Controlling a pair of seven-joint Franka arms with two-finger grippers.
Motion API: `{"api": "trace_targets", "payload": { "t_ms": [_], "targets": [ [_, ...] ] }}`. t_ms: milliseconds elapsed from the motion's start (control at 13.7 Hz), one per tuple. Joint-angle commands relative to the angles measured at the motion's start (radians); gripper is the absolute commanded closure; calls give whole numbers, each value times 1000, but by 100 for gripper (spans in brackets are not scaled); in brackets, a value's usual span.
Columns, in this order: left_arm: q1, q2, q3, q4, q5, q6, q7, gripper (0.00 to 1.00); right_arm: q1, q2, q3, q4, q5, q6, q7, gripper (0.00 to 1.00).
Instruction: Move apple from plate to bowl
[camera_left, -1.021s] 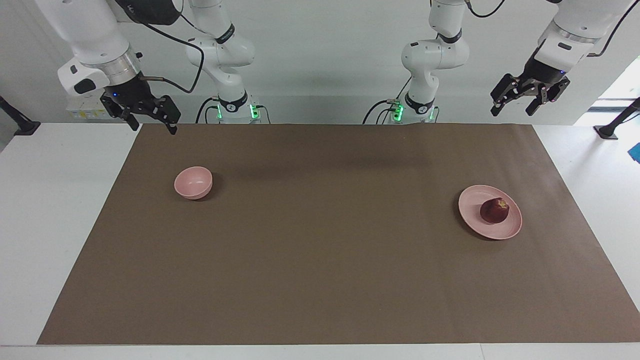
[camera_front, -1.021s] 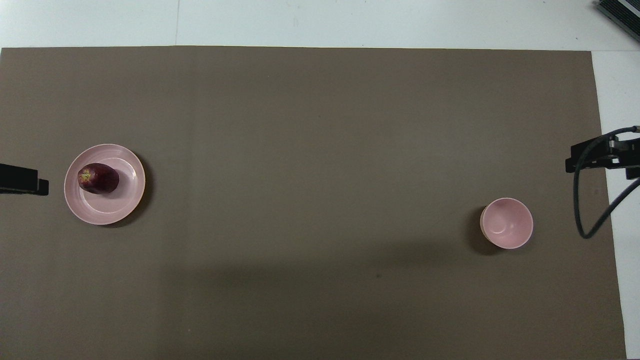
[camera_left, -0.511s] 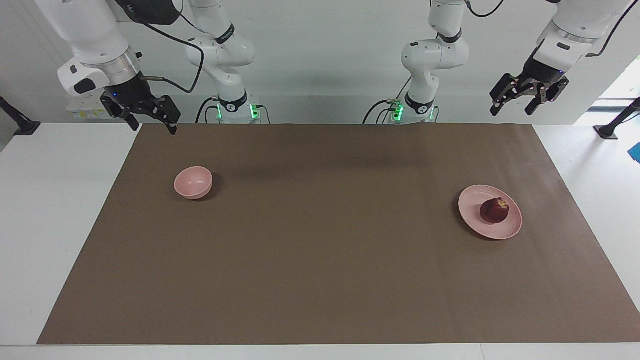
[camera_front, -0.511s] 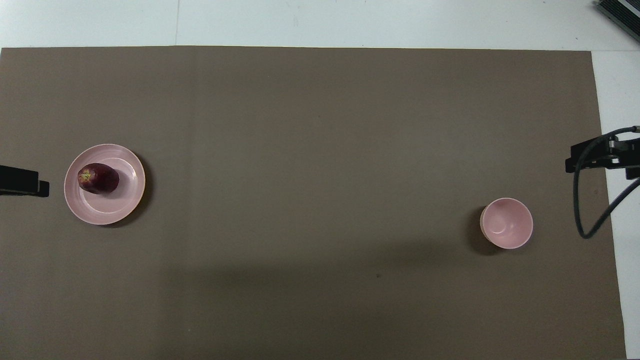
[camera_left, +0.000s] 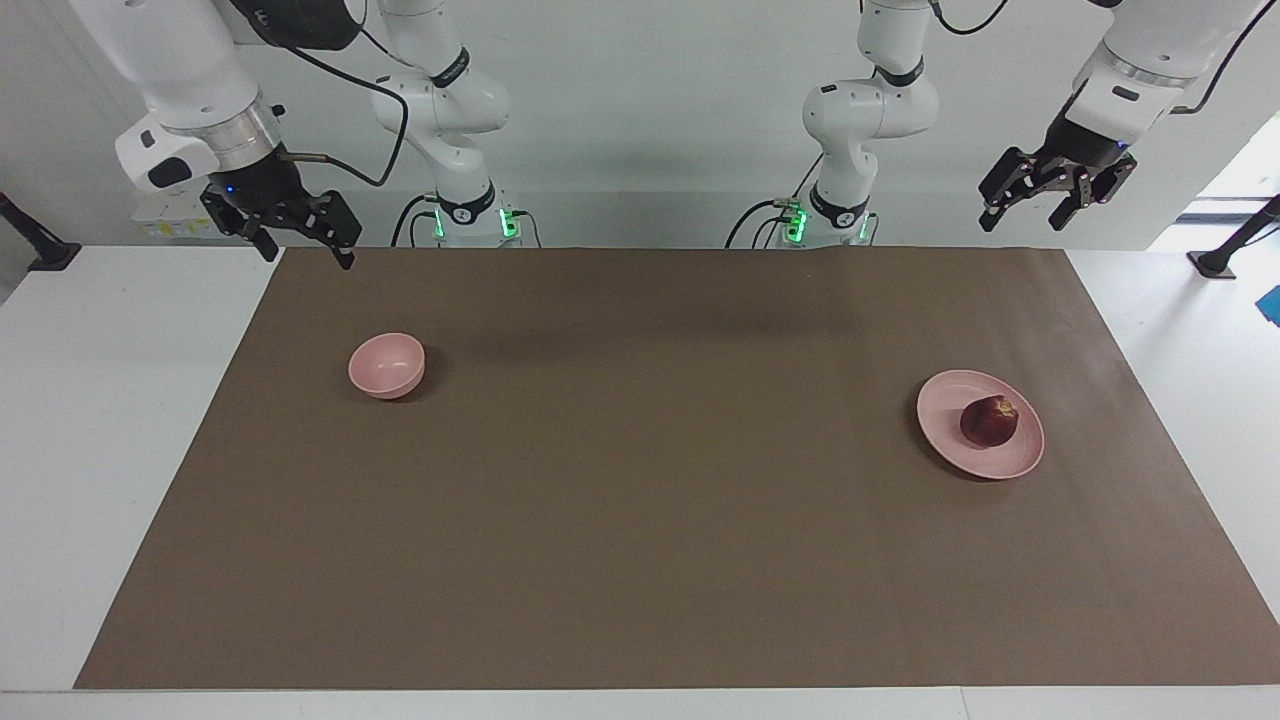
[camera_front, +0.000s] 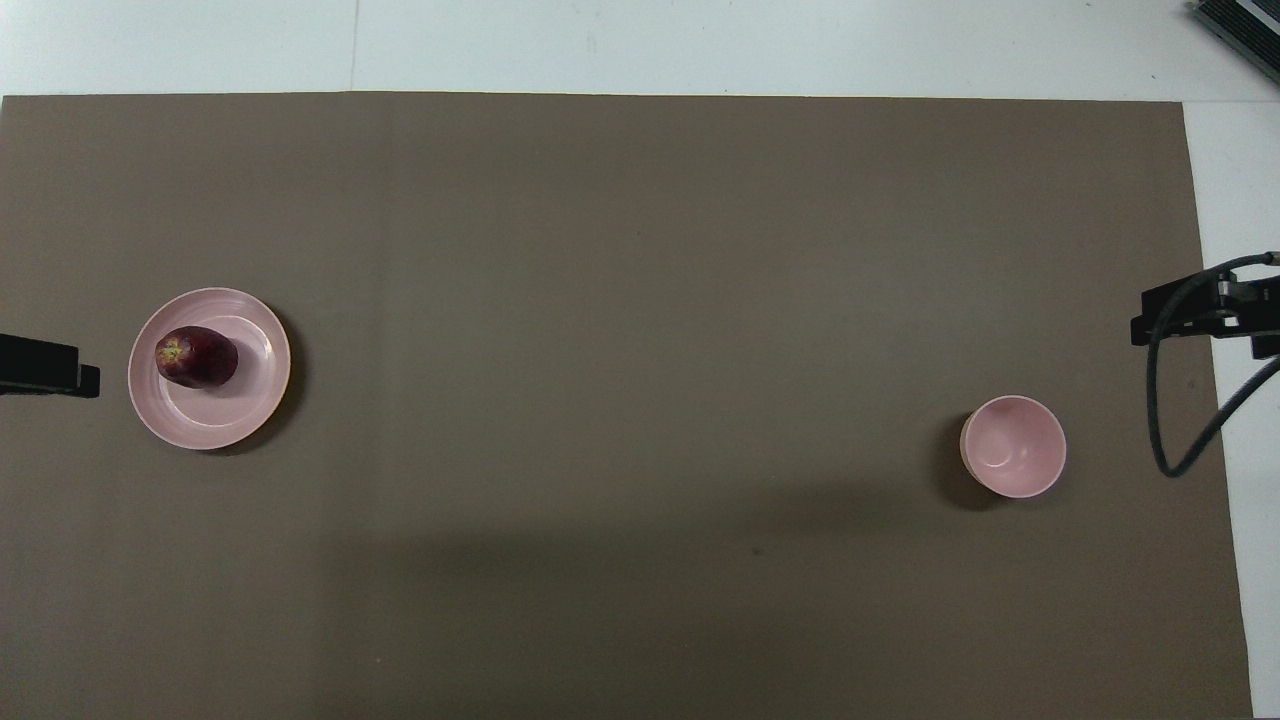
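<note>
On a brown mat (camera_left: 640, 500) across the table, the apple (camera_left: 989, 421) sits on the plate (camera_left: 950, 440) toward the left arm's end, well apart from the bowl (camera_left: 386, 365) toward the right arm's end. Left gripper (camera_left: 1030, 213) hangs high above the mat's side edge, jaws wide and empty; right gripper (camera_left: 305, 250) hangs likewise at its own side edge.

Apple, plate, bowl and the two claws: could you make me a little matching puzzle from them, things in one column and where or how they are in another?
Things:
1. apple
2. bowl
3. left gripper
4. plate

States:
a. empty, toward the right arm's end
b. raised, open, holding nothing
c. lying on the plate
d. on the brown mat, toward the left arm's end

Pairs: 1-c, 2-a, 3-b, 4-d
</note>
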Motion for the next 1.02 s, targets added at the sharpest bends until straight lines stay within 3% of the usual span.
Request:
{"api": "trace_targets", "payload": {
  "t_ms": [0, 948],
  "targets": [
    [3, -35, 3, -39, -14, 1, 8, 0, -11, -4, 6, 6, 12, -11, -20, 0],
    [14, -28, 4, -65, -14, 33, 8, 0, -11, -4, 6, 6, 12, -11, -20, 0]
  ]
}}
